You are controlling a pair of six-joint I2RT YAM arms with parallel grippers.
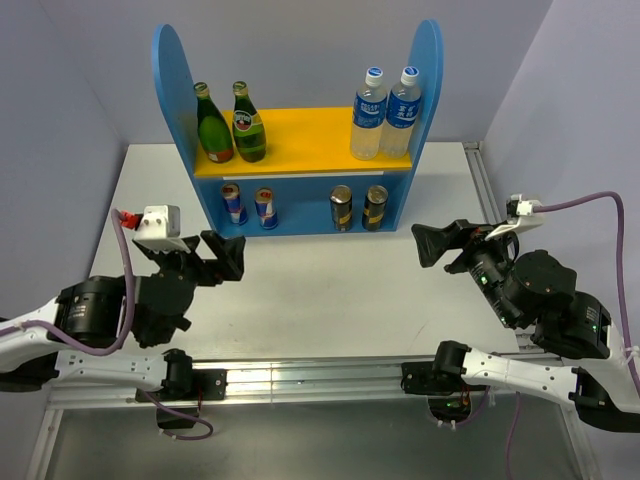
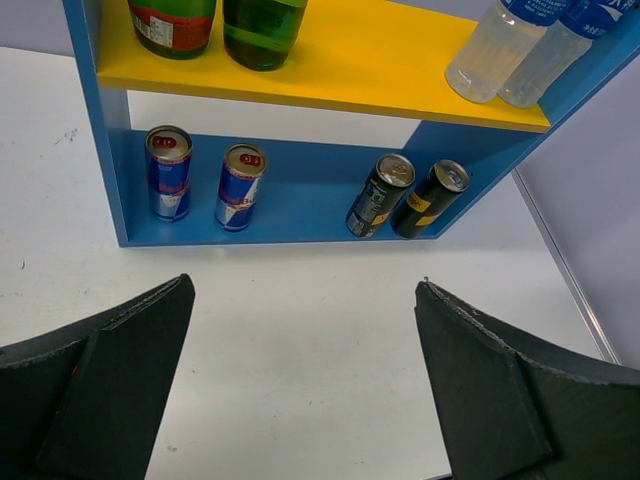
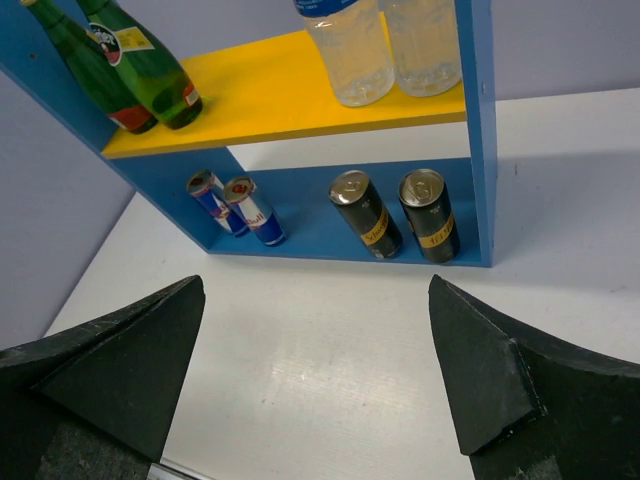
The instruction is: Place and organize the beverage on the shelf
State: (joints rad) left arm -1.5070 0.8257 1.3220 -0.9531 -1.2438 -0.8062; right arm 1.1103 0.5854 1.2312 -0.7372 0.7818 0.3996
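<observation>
Spread wide at the left gripper (image 2: 303, 290), with only bare table (image 2: 300, 380) in between. Likewise wide apart and gripping nothing at the right gripper (image 3: 315, 285). Both held over the table, pointed toward the shelf (image 1: 170, 80) and well short of it.

Ahead, lower level, left: two blue-and-silver cans (image 2: 168, 172) (image 2: 240, 186), upright side by side, red-and-yellow emblem, probably Red Bull, though lettering too small to read surely. Lower level, right: two dark brown-gold cans (image 3: 366, 214) (image 3: 428, 212), upright, gold writing not legible.

Above, on the yellow-orange board (image 1: 300, 135), left end: two dark-green glass bottles (image 1: 213, 128) (image 1: 248, 125), labels red and dark, wording unreadable. Right end of the same board: two clear water bottles (image 1: 369, 118) (image 1: 402, 115), blue caps, blue labels with white characters, illegible.

All eight drinks inside the shelf, well apart from either gripper.
</observation>
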